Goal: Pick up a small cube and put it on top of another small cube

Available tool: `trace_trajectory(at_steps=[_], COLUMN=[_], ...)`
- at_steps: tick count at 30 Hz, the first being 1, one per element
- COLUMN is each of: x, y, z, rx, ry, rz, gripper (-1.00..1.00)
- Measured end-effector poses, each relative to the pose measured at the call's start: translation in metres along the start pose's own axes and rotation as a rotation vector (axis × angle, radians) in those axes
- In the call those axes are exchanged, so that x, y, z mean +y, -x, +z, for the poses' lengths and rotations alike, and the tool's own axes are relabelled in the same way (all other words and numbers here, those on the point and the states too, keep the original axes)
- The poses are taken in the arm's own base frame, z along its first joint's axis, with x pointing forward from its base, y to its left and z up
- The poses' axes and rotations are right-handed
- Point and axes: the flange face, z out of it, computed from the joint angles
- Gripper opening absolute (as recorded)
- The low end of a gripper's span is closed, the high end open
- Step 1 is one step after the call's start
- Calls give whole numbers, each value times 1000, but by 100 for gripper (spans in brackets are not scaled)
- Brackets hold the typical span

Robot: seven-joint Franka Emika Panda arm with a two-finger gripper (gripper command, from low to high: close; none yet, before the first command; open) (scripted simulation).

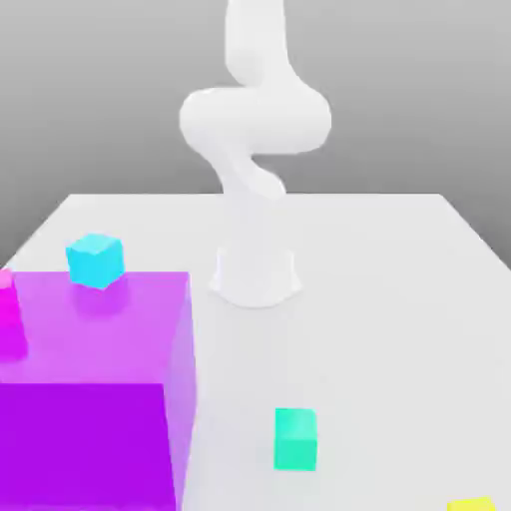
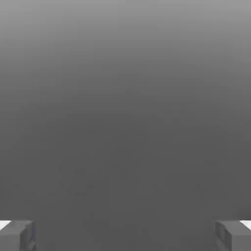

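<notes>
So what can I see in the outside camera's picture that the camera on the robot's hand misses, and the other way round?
The exterior view alone gives the scene: the white arm on a pale table, a big purple block with a sky-blue cube on top, the small teal-green cube on the table, and a yellow cube at the edge. The hand view alone gives the gripper, fingers wide apart with nothing between them, against plain grey. They share no object, just a grey backdrop.
</notes>
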Motion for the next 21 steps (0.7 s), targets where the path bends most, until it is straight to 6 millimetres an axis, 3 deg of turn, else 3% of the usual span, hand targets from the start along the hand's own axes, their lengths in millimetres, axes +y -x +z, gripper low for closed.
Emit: trace_trajectory(at_steps=[5,11,16,21], x=[13,52,100,158], y=[29,84,144,212], z=[114,230,305,358], rx=[-115,-246,-354,-462], ry=[119,258,375,493], rz=[9,18,23,26], gripper=[0,0,0,0])
